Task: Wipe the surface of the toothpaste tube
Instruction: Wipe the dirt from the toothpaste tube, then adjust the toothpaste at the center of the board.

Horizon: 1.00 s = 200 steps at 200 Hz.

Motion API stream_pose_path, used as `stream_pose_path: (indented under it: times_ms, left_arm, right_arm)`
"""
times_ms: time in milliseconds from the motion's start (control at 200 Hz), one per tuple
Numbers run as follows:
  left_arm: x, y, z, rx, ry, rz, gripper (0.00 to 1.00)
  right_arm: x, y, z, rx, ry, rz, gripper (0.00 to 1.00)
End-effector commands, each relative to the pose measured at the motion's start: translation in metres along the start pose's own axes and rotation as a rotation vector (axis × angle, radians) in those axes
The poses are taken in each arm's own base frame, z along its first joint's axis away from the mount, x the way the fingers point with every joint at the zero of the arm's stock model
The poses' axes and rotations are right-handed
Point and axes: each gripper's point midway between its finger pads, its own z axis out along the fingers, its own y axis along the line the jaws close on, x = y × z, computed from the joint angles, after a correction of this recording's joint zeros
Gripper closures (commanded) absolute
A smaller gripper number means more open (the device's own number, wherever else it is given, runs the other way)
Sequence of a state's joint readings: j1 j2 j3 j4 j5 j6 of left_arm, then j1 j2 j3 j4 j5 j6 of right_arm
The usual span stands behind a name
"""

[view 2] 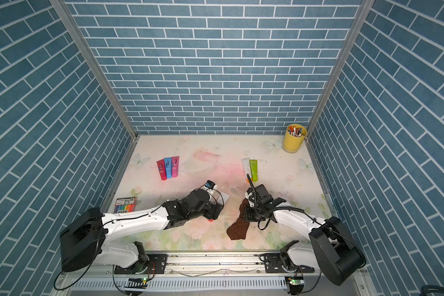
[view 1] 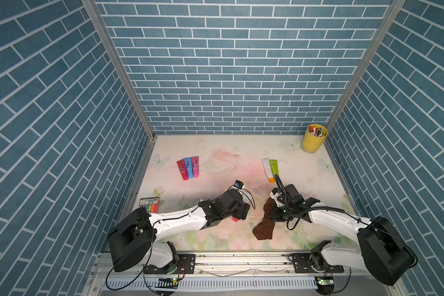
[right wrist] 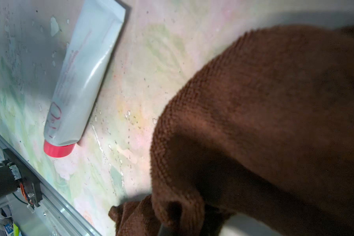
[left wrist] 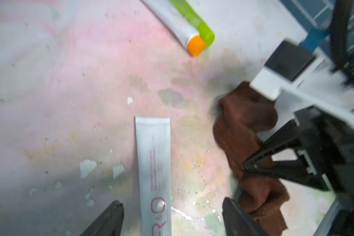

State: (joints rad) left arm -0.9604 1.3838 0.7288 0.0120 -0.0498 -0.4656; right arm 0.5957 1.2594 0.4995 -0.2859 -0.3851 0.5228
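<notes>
the toothpaste tube (left wrist: 153,173), white with a red cap (right wrist: 58,150), lies flat on the flowered table (view 1: 241,153) near the front edge, between the two arms. the left gripper (left wrist: 172,205) hangs just over it with its jaws spread wide. its black fingers (left wrist: 108,220) stand one on each side of the tube and neither touches it, so the tube is let go and rests on the table alone. in both top views the left wrist hides most of the tube, and the cap pokes out from under it toward the front.

the right gripper (left wrist: 246,166) is pinched tight on a brown cloth (left wrist: 243,122). the cloth hangs from it in folds and trails onto the table just beside the tube, with bare table between them. small pale flecks and dark specks dot the table around the tube.

farther back on the left, three tubes (view 1: 189,167), red, blue and pink, lie side by side. on the right a white tube with an orange cap (view 1: 267,169) lies against a green tube (view 1: 273,166). a yellow cup of pens (view 1: 314,139) stands in the far right corner. a pack of markers (view 1: 150,203) lies at the left edge by the left arm.
</notes>
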Motion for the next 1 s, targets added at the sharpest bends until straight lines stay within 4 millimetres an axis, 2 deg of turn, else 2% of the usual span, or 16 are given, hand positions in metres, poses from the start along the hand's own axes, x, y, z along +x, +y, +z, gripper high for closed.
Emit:
stream_pose_path:
  times_ms: [0,115,230,330,510,690,850,995]
  left_arm:
    - [0.004,0.016,0.006,0.047,0.091,-0.003,0.20]
    - [0.021,0.033,0.029,0.085,0.201,-0.013,0.23]
    - [0.034,0.040,0.044,0.134,0.261,-0.028,0.29]
    - [0.033,0.038,0.045,0.183,0.252,-0.038,0.33]
    - [0.034,0.023,0.045,0.295,0.276,-0.039,0.35]
    - [0.049,0.025,0.050,0.297,0.313,-0.049,0.44]
    - [0.057,0.030,0.052,0.278,0.322,-0.058,0.48]
    - [0.059,0.030,0.053,0.280,0.323,-0.072,0.57]
  right_arm:
    - [0.010,0.003,-0.001,-0.023,0.035,-0.034,1.00]
    - [0.011,0.006,0.000,-0.040,0.040,-0.043,1.00]
    - [0.013,0.009,0.000,-0.044,0.043,-0.057,1.00]
    - [0.014,0.009,0.001,-0.040,0.046,-0.064,1.00]
    - [0.014,0.010,0.005,-0.023,0.064,-0.075,1.00]
    - [0.015,0.012,0.002,-0.012,0.043,-0.096,1.00]
    - [0.016,0.014,0.001,-0.020,0.039,-0.105,1.00]
    - [0.016,0.015,0.000,-0.024,0.035,-0.111,1.00]
